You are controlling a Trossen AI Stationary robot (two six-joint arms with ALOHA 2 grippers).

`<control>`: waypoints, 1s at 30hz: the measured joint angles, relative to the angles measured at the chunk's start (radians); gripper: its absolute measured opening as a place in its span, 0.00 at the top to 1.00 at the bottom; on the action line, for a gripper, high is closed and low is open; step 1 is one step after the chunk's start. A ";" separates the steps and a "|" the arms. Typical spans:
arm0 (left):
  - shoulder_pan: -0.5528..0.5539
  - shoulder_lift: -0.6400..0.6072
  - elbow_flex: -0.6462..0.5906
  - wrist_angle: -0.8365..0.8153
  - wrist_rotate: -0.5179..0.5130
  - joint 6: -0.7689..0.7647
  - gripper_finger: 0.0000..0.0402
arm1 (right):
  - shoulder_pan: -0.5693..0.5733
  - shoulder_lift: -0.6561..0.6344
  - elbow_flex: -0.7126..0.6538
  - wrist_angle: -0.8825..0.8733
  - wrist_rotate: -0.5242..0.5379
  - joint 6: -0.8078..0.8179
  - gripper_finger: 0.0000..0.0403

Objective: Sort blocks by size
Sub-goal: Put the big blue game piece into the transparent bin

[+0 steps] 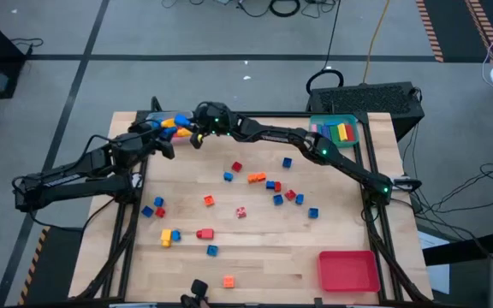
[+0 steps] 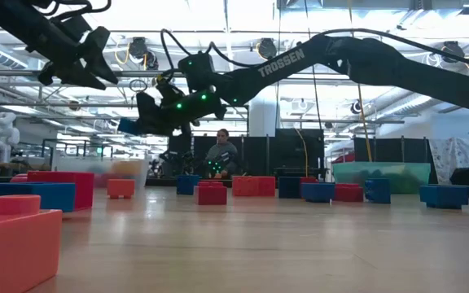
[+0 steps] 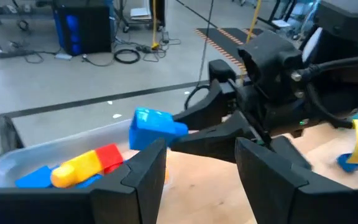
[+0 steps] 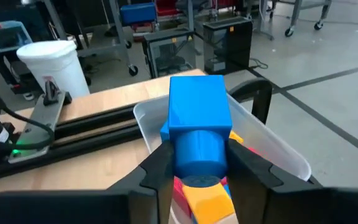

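Observation:
My right gripper (image 4: pixel 197 165) reaches across to the table's far left corner and is shut on a blue block (image 4: pixel 197 121). It holds the block over a clear tray (image 4: pixel 278 149) that contains yellow, red, blue and orange blocks (image 3: pixel 82 167). My left gripper (image 3: pixel 201 168) stands open just to the near left of that tray (image 1: pixel 157 120), with nothing between its fingers. Several loose blocks (image 1: pixel 255 178) lie flat across the middle of the table. My right gripper pinches the blue block between its two fingers, by its round stud (image 4: pixel 197 155). The block sits at the free ends of the fingers (image 3: pixel 194 118). The fingers come nearly level from the table's right. The block (image 3: pixel 151 127) hangs clear above the clear tray.
A teal tray (image 1: pixel 349 120) holding several blocks stands at the far right. A red tray (image 1: pixel 347 269) sits at the near right corner. A person sits beyond the table in the low view (image 2: pixel 221 155). The two grippers stand close together at the clear tray.

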 joint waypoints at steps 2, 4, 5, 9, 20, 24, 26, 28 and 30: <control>0.000 0.000 0.000 -0.002 0.004 -0.014 0.52 | -0.002 0.000 0.000 0.012 0.000 0.000 0.65; 0.000 0.000 0.000 -0.002 0.008 -0.017 0.52 | -0.008 0.000 0.000 0.013 -0.020 0.000 0.58; 0.000 0.000 0.000 -0.002 0.018 -0.027 0.52 | -0.013 0.000 0.000 0.011 -0.038 0.005 0.55; 0.000 0.000 0.000 -0.002 0.033 -0.040 0.52 | -0.032 0.000 0.000 -0.006 -0.073 0.045 0.38; -0.008 0.000 0.000 -0.048 0.325 0.059 0.52 | 0.014 -0.059 0.000 -0.313 -0.134 -0.004 0.26; -0.042 0.001 0.000 -0.081 0.415 0.152 0.52 | 0.057 -0.111 0.000 -0.617 -0.069 -0.127 0.31; -0.055 0.010 -0.002 -0.083 0.411 0.180 0.52 | 0.079 -0.133 0.000 -0.762 -0.031 -0.173 0.32; -0.064 0.030 -0.013 -0.059 0.397 0.210 0.52 | 0.096 -0.157 0.000 -0.894 -0.012 -0.211 0.34; -0.067 0.064 -0.026 -0.034 0.390 0.231 0.52 | 0.110 -0.176 0.000 -1.001 0.019 -0.233 0.36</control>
